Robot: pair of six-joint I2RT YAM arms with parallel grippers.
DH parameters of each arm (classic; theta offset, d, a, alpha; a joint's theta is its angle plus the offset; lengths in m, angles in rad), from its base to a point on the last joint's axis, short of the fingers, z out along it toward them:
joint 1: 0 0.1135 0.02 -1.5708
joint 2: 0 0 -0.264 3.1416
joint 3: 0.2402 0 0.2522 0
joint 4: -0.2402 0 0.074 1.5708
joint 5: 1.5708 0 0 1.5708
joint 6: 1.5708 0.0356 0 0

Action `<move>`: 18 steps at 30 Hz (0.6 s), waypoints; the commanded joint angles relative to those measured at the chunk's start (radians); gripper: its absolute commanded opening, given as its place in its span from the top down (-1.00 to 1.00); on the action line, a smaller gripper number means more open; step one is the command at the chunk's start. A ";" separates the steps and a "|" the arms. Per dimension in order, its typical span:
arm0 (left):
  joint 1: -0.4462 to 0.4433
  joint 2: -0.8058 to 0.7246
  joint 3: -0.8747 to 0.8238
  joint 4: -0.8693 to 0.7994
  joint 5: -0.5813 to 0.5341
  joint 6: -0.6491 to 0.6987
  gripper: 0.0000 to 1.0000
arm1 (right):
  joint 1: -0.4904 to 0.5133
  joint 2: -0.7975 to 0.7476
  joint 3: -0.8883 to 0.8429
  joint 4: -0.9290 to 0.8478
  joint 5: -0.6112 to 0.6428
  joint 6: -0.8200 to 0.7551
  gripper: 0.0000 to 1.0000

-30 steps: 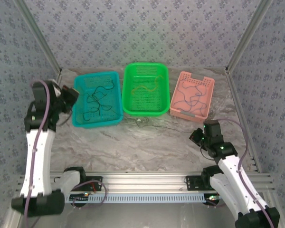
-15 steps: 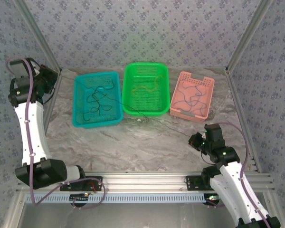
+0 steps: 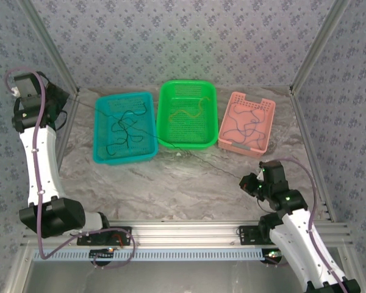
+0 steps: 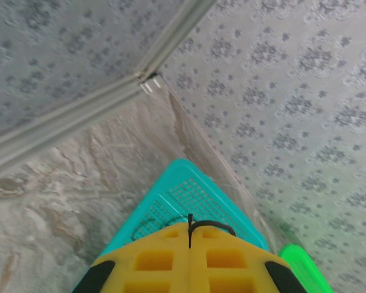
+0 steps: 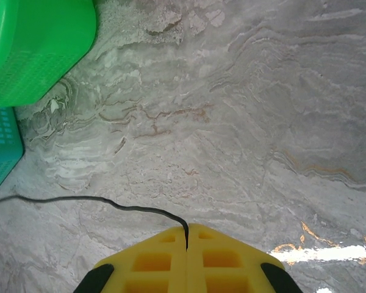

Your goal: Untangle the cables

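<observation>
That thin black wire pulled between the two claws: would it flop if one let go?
Probably floppy: the wire curves softly just ahead of the right claw. Likely very light: it looks hair-thin against the blue-green basket. It could slip: the left claw also pinches only a thin end.

— What encloses the space?
— Walls [image 3: 189, 43] papered grey-blue with a small repeating floral print, at the back and on both sides. Pale metal corner posts [image 3: 316, 49] join them.
— And underneath?
— A bench [image 3: 171, 183] with a grey-white marbled top, veined in brown. An aluminium rail [image 3: 189, 232] runs along its near edge. In the right wrist view, a bright glare patch [image 5: 329, 251] lies on the marble.
</observation>
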 commanded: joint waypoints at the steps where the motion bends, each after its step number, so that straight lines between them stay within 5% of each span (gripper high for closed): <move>1: -0.002 0.010 0.026 -0.013 -0.083 0.054 1.00 | 0.018 -0.011 -0.009 -0.027 -0.023 -0.028 1.00; 3: -0.028 0.028 0.036 -0.010 -0.078 0.081 1.00 | 0.076 -0.011 0.025 0.008 -0.027 -0.049 1.00; 6: -0.097 0.067 0.061 0.007 -0.077 0.142 1.00 | 0.287 0.046 0.120 0.078 0.045 -0.079 1.00; 12: -0.170 0.176 0.148 0.025 0.000 0.177 1.00 | 0.718 0.444 0.421 0.200 0.242 -0.175 1.00; 18: -0.186 0.257 0.196 0.113 0.066 0.174 1.00 | 0.833 0.826 0.831 0.251 0.237 -0.252 1.00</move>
